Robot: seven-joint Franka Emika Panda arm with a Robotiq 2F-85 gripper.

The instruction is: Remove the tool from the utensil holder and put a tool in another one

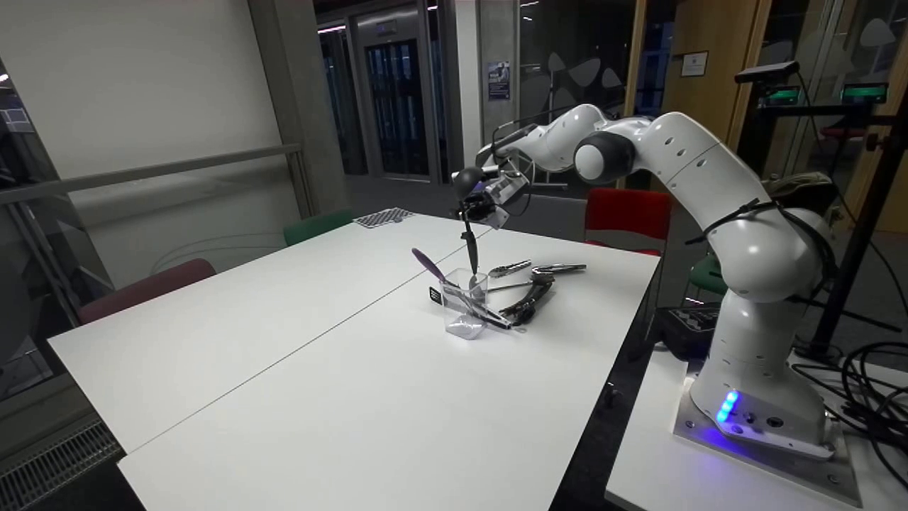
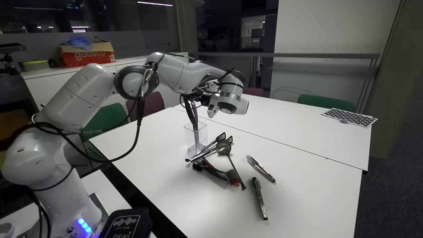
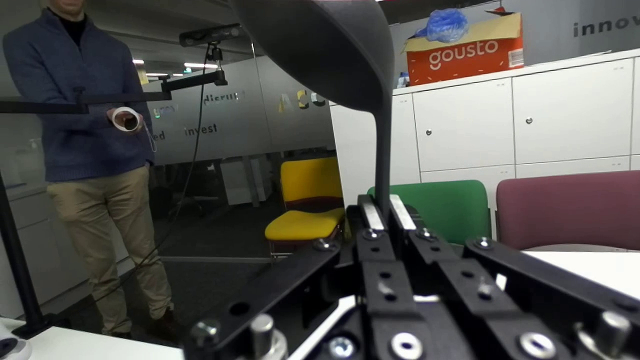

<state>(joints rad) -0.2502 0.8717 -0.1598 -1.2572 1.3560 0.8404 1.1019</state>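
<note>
At the left in an exterior view the white arm (image 2: pixel 77 94) rises from its base, bends high at the elbow and stretches rightward, its outer end angled down over the desk (image 2: pixel 307 172). The pincer (image 3: pixel 383 210) is pinching the slim neck of a dark ladle (image 3: pixel 340 50), bowl uppermost; in both exterior views the ladle's handle hangs down to the mouth of the utensil holder (image 2: pixel 203 136), whether inside I cannot tell. The utensil holder stands upright on the desk beneath the pincer: a clear, box-shaped, open-topped container, with a purple-handled utensil (image 2: pixel 194 113) leaning in it. Just to its right lie slotted black spatulas (image 2: pixel 220 136), whether touching it is unclear, then a grey round-bowled scoop (image 2: pixel 223 147) and a brush (image 2: pixel 232 177) with red bristles. Farther right, well apart from it, rest two pairs of tongs (image 2: pixel 261 169).
</note>
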